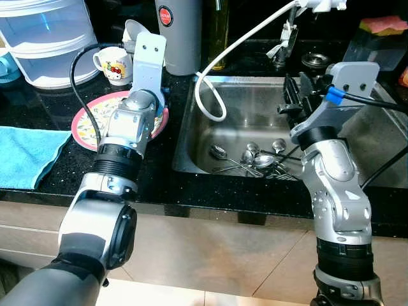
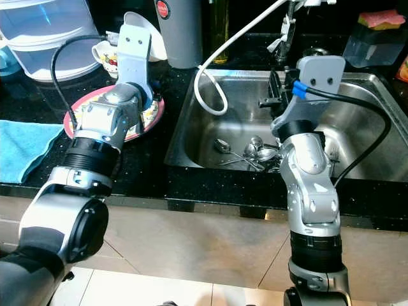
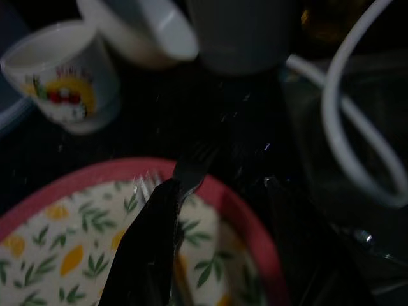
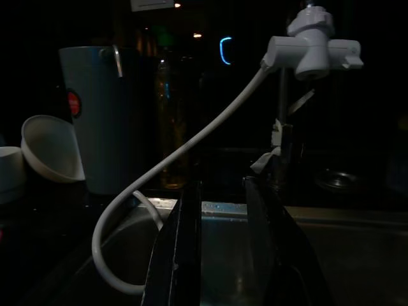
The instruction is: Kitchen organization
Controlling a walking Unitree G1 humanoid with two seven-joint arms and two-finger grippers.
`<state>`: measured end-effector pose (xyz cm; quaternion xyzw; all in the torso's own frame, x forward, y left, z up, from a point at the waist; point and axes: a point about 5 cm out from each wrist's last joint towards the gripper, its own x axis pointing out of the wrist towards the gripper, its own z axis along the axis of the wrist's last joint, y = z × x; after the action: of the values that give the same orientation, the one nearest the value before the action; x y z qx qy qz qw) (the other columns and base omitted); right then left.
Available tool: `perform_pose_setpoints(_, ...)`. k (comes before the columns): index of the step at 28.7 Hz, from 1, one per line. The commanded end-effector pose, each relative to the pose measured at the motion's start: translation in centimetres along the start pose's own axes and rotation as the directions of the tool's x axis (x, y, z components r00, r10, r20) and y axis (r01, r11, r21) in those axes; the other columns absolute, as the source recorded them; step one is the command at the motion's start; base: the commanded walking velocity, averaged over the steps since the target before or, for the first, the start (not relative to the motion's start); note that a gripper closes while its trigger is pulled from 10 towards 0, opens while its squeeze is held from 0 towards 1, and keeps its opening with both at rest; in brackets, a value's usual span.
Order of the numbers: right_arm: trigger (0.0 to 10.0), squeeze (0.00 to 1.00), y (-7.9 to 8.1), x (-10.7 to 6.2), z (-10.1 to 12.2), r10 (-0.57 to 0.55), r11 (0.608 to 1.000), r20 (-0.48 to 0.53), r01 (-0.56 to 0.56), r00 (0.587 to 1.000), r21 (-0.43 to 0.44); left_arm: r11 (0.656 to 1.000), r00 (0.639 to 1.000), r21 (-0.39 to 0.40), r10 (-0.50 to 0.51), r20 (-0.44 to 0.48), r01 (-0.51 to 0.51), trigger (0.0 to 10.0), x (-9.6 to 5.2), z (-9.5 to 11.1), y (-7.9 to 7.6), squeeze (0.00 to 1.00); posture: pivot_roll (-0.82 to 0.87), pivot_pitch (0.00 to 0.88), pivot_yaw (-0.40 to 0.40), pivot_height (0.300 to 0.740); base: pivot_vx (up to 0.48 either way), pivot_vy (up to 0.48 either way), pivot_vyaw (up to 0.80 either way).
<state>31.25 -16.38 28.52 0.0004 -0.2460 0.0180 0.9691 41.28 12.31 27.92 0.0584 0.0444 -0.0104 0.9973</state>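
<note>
My left fingers [image 3: 167, 210] hang low over the pink-rimmed plate [image 1: 89, 118] on the black counter [image 1: 159, 185], held apart above a fork [image 3: 191, 167] whose tines jut past the plate's rim toward the sink [image 1: 191, 137]. The plate has a pattern of leaves and lemons and lies left of the sink, just in front of a cartoon mug [image 1: 113, 65] and a tipped white bowl [image 1: 135, 32]. A grey canister [image 1: 180, 35] with a red badge stands behind them, a clear plastic container [image 1: 48, 38] sits at the far left, and a blue towel [image 1: 29, 153] lies on the counter's near edge. My right fingers [image 4: 220, 236] are held apart with nothing between them, raised above the steel basin and pointing toward the white tap [image 4: 312, 48]. A white hose [image 1: 213, 95] loops from the tap down into the sink. In the basin, several spoons and other cutlery [image 1: 255, 159] lie heaped together near its front wall.
</note>
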Motion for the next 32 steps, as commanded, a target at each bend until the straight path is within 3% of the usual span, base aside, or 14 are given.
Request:
perform_pose_setpoints(1, 10.0, 0.00, 0.2, -0.2, 0.2, 0.010, 1.000, 0.014, -0.010, 1.000, -0.001, 0.999, 0.999, 0.001, 0.035, -0.031, -0.035, 10.0, 0.2, -0.2, 1.4, 0.00, 0.03, 0.086, 0.081, 0.740, 0.000, 0.000, 0.00)
perform_pose_setpoints(7, 10.0, 0.00, 0.1, 0.0, 0.3, 0.013, 1.000, 0.019, -0.013, 1.000, -0.002, 0.996, 0.996, -0.084, 0.011, -0.086, -0.018, 10.0, 1.0, -1.2, 2.3, 0.00, 0.02, 0.083, 0.079, 0.740, 0.000, 0.000, 0.00)
perform_pose_setpoints(14, 10.0, 0.00, 0.2, 0.1, 0.5, 0.015, 1.000, 0.024, -0.015, 1.000, -0.004, 0.995, 0.997, -0.099, 0.002, -0.082, -0.010, 10.0, 1.3, -1.2, 2.8, 0.00, 0.02, 0.100, 0.078, 0.740, 0.000, 0.000, 0.00)
perform_pose_setpoints(25, 10.0, 0.00, 0.0, -0.3, 0.3, 0.009, 1.000, 0.011, -0.009, 1.000, -0.003, 0.986, 0.987, -0.135, 0.083, -0.138, -0.101, 10.0, 1.3, -2.1, 5.1, 0.00, 0.03, 0.136, 0.077, 0.740, 0.000, 0.000, 0.00)
perform_pose_setpoints(32, 10.0, 0.00, 0.2, -0.1, 0.2, 0.013, 1.000, 0.008, -0.013, 1.000, 0.003, 0.982, 0.976, -0.166, 0.053, -0.212, -0.090, 10.0, 1.3, -4.1, 4.4, 0.00, 0.03, 0.147, 0.074, 0.740, 0.000, 0.000, 0.00)
